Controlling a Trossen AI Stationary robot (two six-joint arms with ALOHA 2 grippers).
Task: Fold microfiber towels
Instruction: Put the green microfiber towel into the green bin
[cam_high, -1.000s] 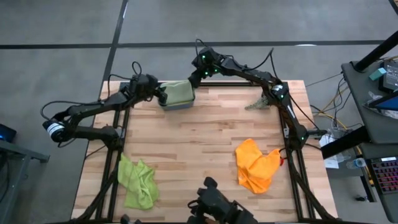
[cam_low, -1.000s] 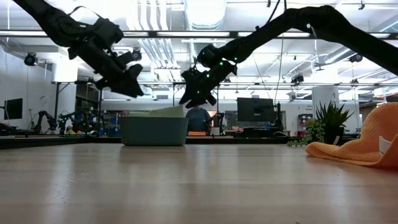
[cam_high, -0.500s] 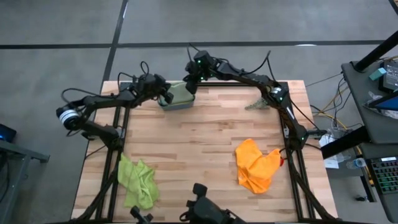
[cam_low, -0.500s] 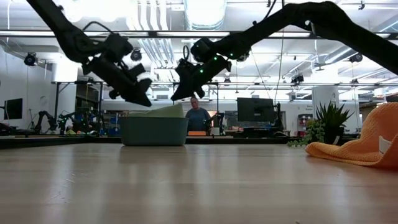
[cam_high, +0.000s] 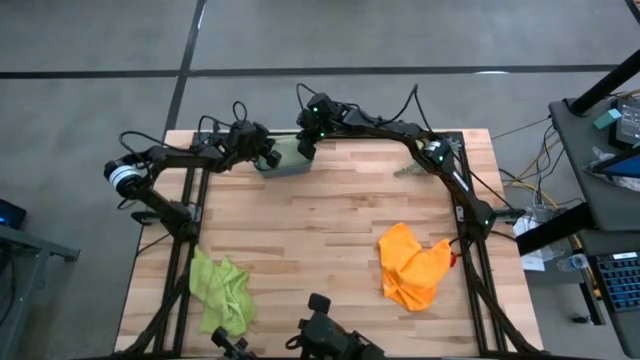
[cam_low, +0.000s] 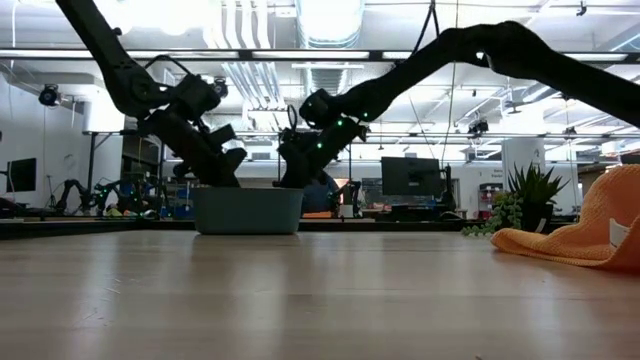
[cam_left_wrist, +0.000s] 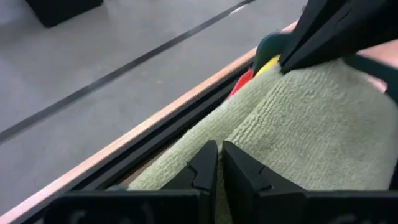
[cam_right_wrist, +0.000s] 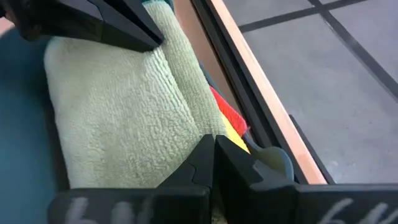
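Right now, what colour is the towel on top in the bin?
Pale sage green: the top towel in the bin, clearest in the right wrist view.

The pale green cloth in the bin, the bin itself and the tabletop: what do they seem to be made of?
The pale sage green towel looks like soft microfiber: a fuzzy, looped pile in ribbed rows, matte. Both grippers, left and right, press shut against it. The teal bin seems to be plastic: smooth, thin, evenly coloured walls. The table looks like butcher-block wood, with pale glued strips and visible grain.
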